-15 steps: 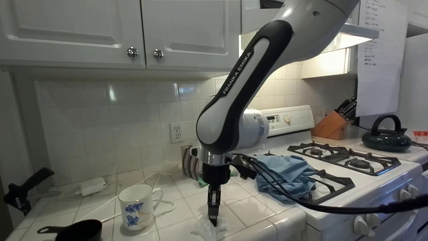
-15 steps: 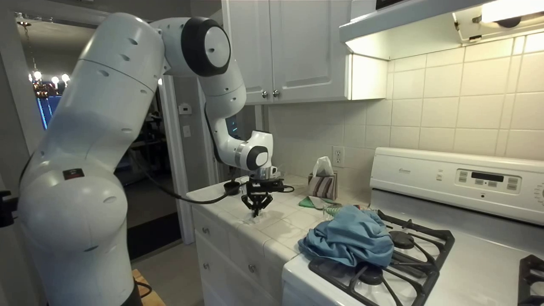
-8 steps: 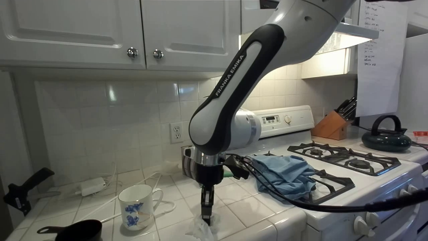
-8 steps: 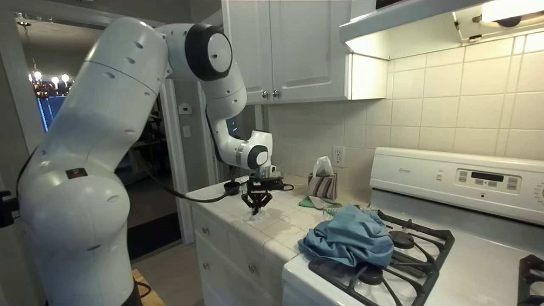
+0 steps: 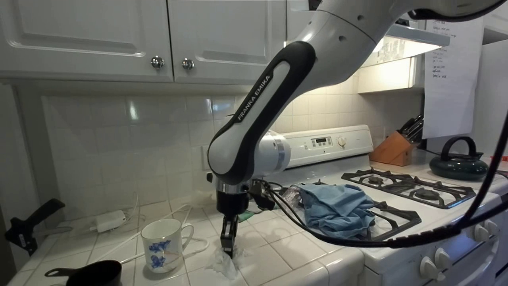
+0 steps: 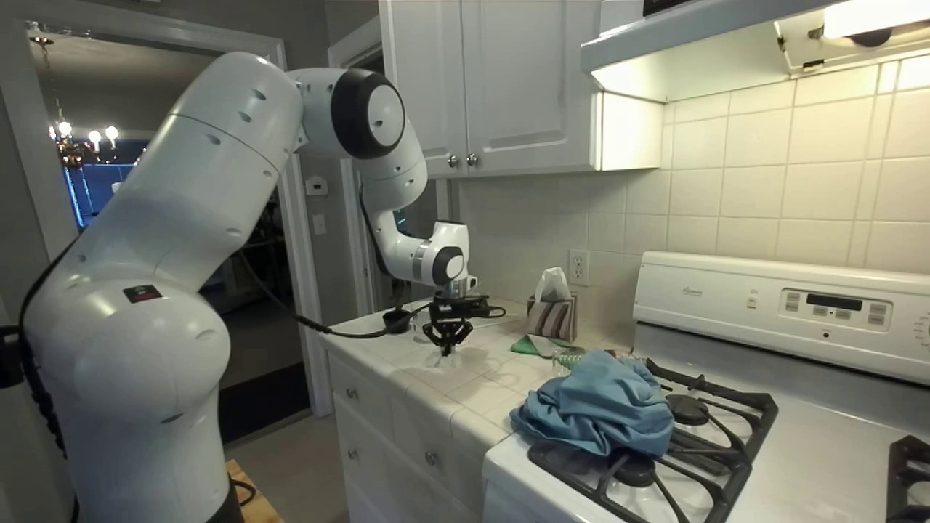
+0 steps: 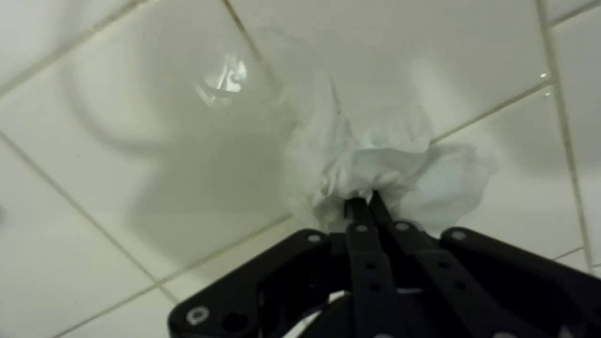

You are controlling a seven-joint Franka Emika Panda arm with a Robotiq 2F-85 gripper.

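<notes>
My gripper (image 7: 367, 195) points down at the white tiled counter (image 7: 197, 178), shut on a crumpled white tissue (image 7: 324, 136). Thin, translucent folds of it spread around the fingertips, whose very ends are hidden in the cloth-like paper. In an exterior view the tissue (image 5: 223, 265) lies bunched on the tiles under the gripper (image 5: 228, 253), near the counter's front. A white mug (image 5: 160, 246) with blue flowers stands to the left of it there. The gripper (image 6: 447, 350) and the tissue (image 6: 443, 361) look small in an exterior view.
A small black pan (image 5: 95, 273) sits by the mug, with a white charger (image 5: 110, 221) and its cable behind. A striped tissue box (image 6: 551, 318) and green cloth (image 6: 534, 345) stand near the wall. A blue cloth (image 6: 599, 403) covers part of the stove (image 6: 835, 407).
The arm has slid the gripper leftward in an exterior view, slightly right and back in an exterior view, and the tissue has moved along with it. The gripper has stayed shut.
</notes>
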